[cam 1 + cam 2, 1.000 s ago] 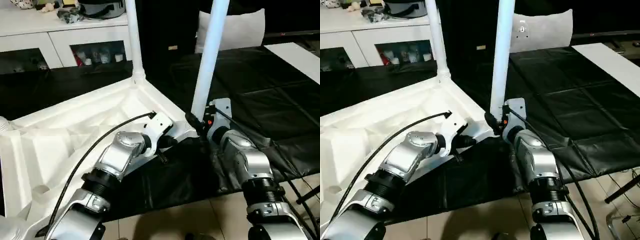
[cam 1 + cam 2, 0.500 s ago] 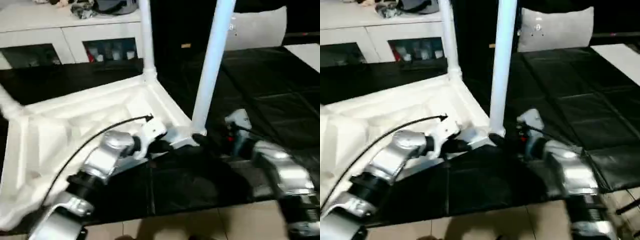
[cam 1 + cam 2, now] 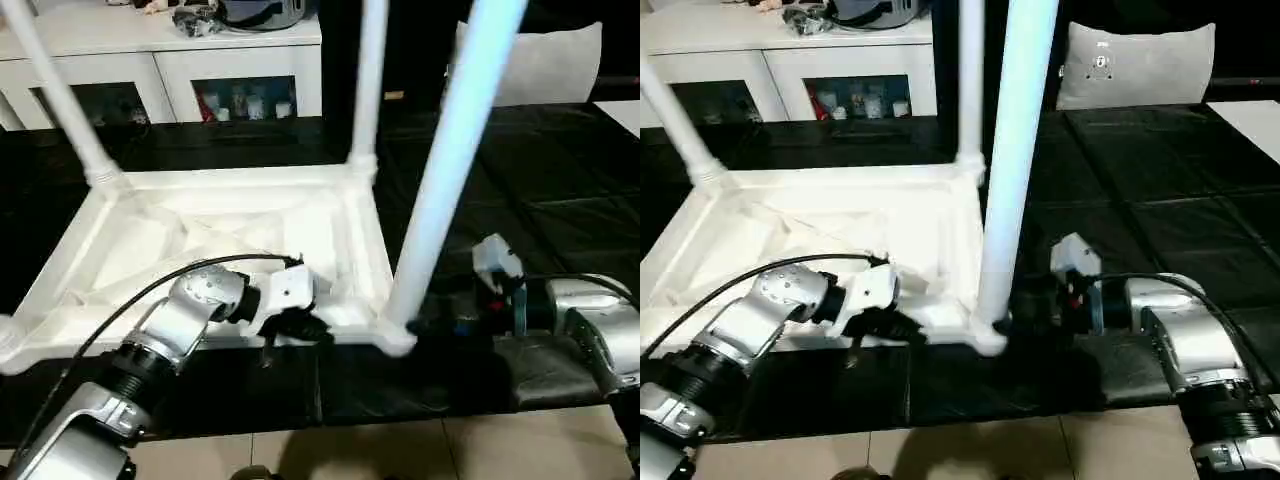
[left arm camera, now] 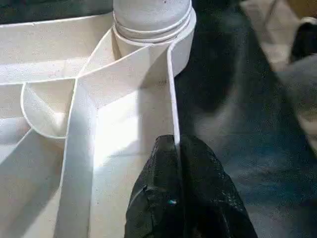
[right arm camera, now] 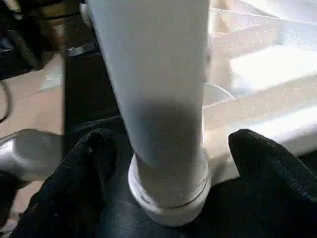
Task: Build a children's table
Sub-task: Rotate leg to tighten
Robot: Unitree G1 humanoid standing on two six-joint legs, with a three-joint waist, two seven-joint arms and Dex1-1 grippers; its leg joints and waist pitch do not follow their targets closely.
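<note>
The children's table lies upside down on a black mat, its white ribbed tabletop (image 3: pixel 200 230) facing up. Three white legs stand in corner sockets: one at the far left (image 3: pixel 60 100), one at the far right (image 3: pixel 368 80), one at the near right (image 3: pixel 450 170). My left gripper (image 4: pixel 176 148) is shut on the tabletop's thin near rim, a short way from the near-right socket (image 4: pixel 151 25). My right gripper (image 5: pixel 168 148) is open, with a black finger (image 5: pixel 94 153) on either side of the near-right leg's base (image 5: pixel 163 124), small gaps between.
A white cabinet with glass doors (image 3: pixel 160 70) runs along the back, with clutter on top. A pale cushion (image 3: pixel 1135 65) leans at the back right. The black mat (image 3: pixel 560 200) stretches right of the tabletop. Tan floor (image 3: pixel 380 450) shows at the near edge.
The view has shifted and the tabletop now looks squarer to me. My right forearm has swung out to the right of the near leg, and its jaws stand wider. The left grip holds.
</note>
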